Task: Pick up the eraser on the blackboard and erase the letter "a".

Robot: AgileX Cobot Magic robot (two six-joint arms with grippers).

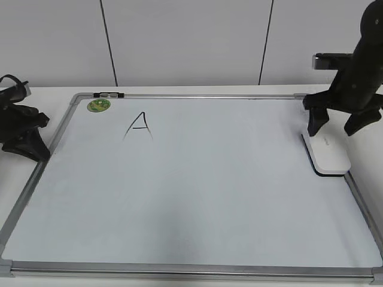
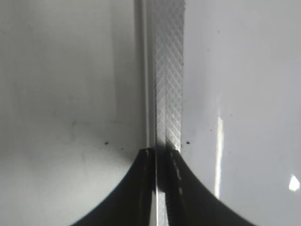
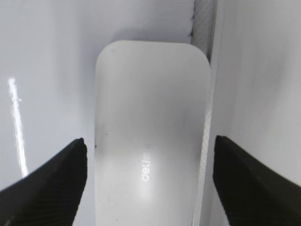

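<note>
My right end effector (image 3: 149,181) hangs wide open over the eraser (image 1: 326,153), gripping nothing; it lies at the blackboard's (image 1: 197,203) right edge. I judge I'm at the pickup: descend, close across its width. Left end effector (image 2: 162,188) closed, empty, parked.

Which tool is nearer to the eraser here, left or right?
Right. The right tool hangs open directly over the eraser at the blackboard's right edge, fingers straddling it. The left tool sits shut at the board's left frame, far across.
</note>
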